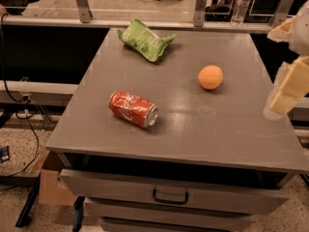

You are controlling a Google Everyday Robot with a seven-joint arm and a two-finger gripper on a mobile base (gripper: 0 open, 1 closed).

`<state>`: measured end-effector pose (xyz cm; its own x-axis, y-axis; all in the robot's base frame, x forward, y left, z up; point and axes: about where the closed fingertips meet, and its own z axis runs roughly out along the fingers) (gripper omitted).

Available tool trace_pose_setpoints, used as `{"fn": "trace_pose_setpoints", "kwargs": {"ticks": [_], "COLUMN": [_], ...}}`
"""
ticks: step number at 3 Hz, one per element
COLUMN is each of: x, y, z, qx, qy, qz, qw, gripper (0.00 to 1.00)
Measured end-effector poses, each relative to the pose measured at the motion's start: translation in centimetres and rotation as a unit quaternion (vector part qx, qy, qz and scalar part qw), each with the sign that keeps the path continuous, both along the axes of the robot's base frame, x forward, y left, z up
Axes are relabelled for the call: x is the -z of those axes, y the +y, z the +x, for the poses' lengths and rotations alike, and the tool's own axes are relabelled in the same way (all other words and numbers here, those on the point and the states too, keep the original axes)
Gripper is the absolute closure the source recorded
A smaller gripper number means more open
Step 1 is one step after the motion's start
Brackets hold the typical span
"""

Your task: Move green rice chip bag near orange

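The gripper (286, 92) hangs over the table's (231, 134) right edge; it is wide open. The orange (211, 77) lies near its left, and the green rice chip bag (145, 40) sits farther left and back, well apart from the orange

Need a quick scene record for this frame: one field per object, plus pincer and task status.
surface: grey table, drawers below
green rice chip bag: far-left part of the top, crinkled, lying down
orange: right of centre, apart from the bag
red soda can: on its side, nearer the front, left of centre
pincer: at the table's right edge, just nearer than the orange, touching none of the three
task status: bag not yet near orange
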<state>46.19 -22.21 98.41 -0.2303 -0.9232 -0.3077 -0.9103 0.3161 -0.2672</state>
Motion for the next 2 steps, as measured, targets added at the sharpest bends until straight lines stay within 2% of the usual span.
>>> {"fn": "trace_pose_setpoints", "kwargs": {"ticks": [1,2], "x": [-1.1,-2.4], "y": [-1.0,-1.6], "z": [4.3,9.5], "qx": [0.021,0.055], "qy": [-0.035,-0.074], "qz": [0.061,0.130], "qw": [0.9973,0.9872], "gripper": [0.00,0.00]}}
